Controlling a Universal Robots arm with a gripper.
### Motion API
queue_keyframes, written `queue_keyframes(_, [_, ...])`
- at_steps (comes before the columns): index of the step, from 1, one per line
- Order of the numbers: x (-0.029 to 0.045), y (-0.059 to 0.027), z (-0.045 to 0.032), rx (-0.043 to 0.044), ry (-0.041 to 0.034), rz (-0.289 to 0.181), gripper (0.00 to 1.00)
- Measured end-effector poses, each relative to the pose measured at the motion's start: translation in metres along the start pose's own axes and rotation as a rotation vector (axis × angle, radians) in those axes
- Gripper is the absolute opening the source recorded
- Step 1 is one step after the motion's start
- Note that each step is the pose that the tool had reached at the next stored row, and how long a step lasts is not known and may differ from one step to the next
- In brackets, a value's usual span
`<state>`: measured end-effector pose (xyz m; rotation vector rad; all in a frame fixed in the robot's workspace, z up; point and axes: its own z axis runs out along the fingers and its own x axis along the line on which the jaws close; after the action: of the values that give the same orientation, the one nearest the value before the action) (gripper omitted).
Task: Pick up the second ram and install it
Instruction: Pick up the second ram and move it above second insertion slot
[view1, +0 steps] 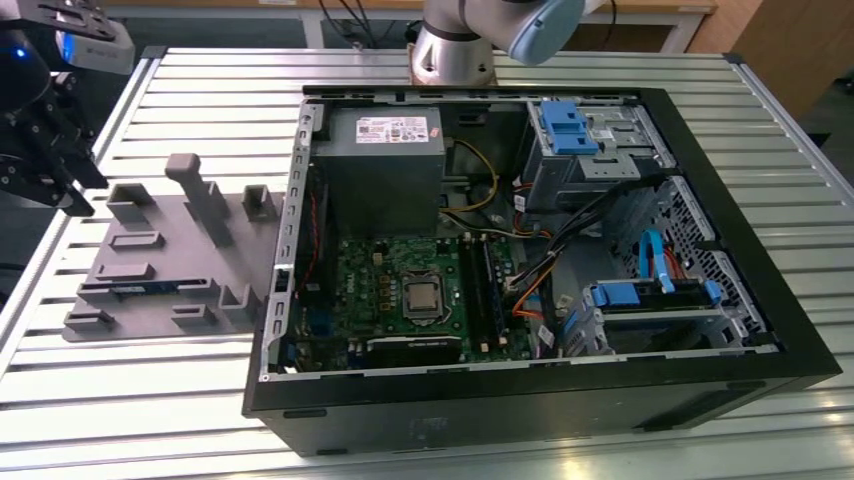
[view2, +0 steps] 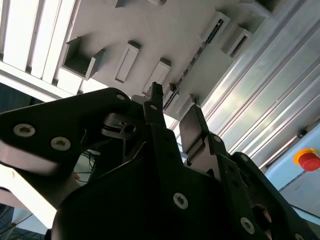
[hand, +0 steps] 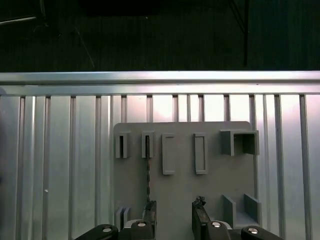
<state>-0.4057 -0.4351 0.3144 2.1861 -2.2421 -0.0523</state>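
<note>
The gripper (hand: 175, 222), jaws spread, holds nothing; second ram (hand: 147, 175) seemingly ahead of one finger, in holder tray (hand: 182, 150).

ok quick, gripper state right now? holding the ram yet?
Gripper: open, holding nothing, over the grey holder tray; the second ram sits in its tray slot, in line with one finger.

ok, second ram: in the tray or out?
In. The second ram sits on edge in a slot of the grey holder tray; the fingers are open with nothing between them.
</note>
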Motion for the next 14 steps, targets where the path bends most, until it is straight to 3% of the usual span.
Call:
queue_keyframes(7, [0.0036,0.0005,0.0082,0.0026,-0.0001,0.001,0.41])
queue_keyframes(12, [0.0039,0.0005,0.0088,0.0029,0.0000,0.001,0.40])
queue_keyframes(13, [0.0039,0.0005,0.0088,0.0030,-0.0001,0.001,0.33])
queue_keyframes(14, [0.0039,0.0005,0.0089,0.0031,-0.0001,0.001,0.33])
